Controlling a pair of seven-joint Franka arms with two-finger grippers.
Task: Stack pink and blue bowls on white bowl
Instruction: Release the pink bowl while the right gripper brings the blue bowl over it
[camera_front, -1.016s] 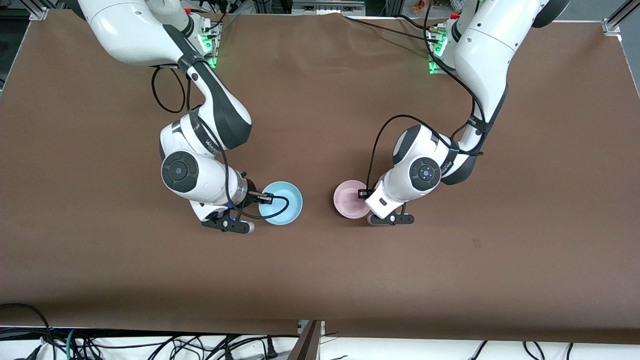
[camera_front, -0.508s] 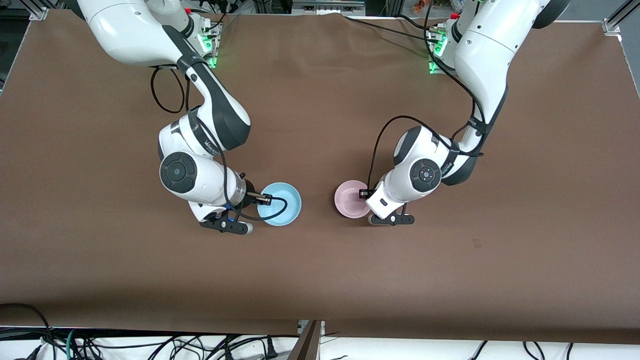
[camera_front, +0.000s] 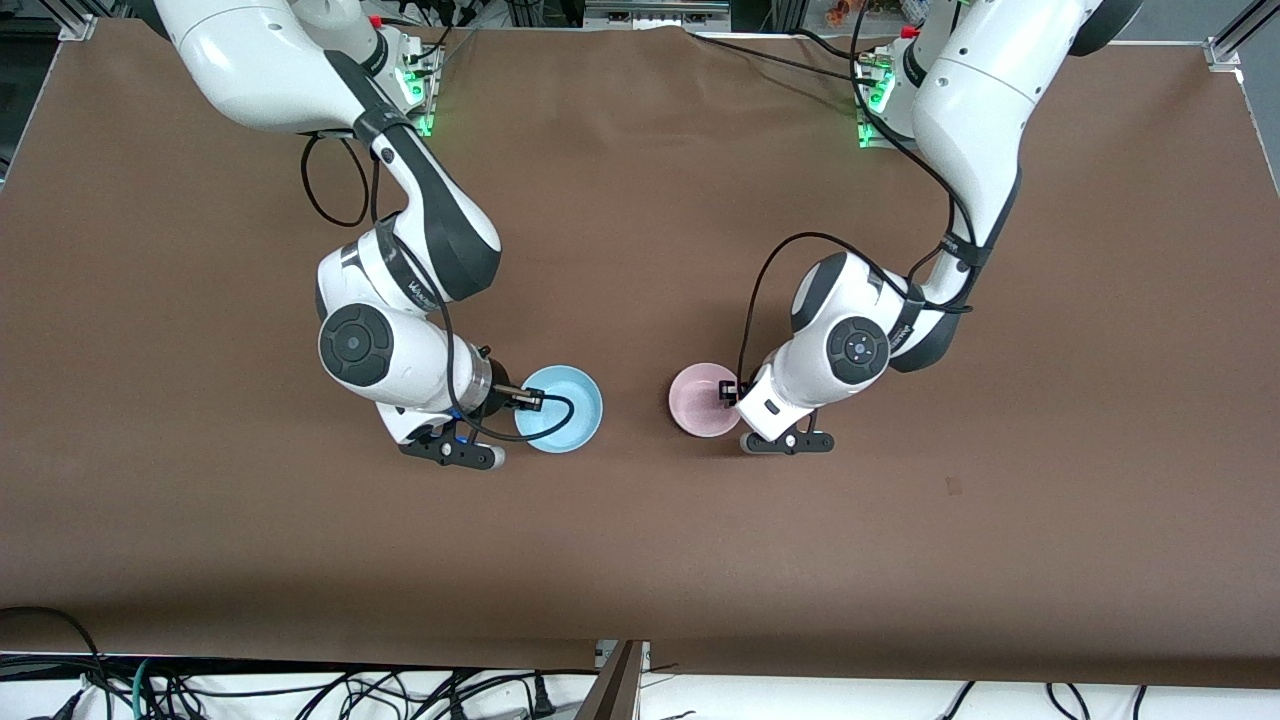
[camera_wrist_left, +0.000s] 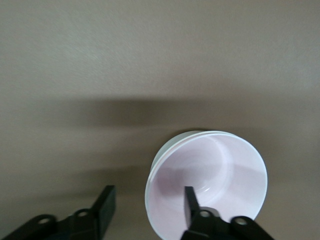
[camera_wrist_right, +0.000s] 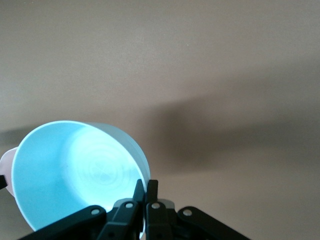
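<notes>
Amid bare brown table (camera_front: 640, 560), right end effector (camera_wrist_right: 145, 192) pinching blue bowl (camera_front: 565, 410) rim.

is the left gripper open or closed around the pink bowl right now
Open. In the left wrist view the left gripper straddles the pink bowl's rim, one finger inside, the other well outside.
</notes>
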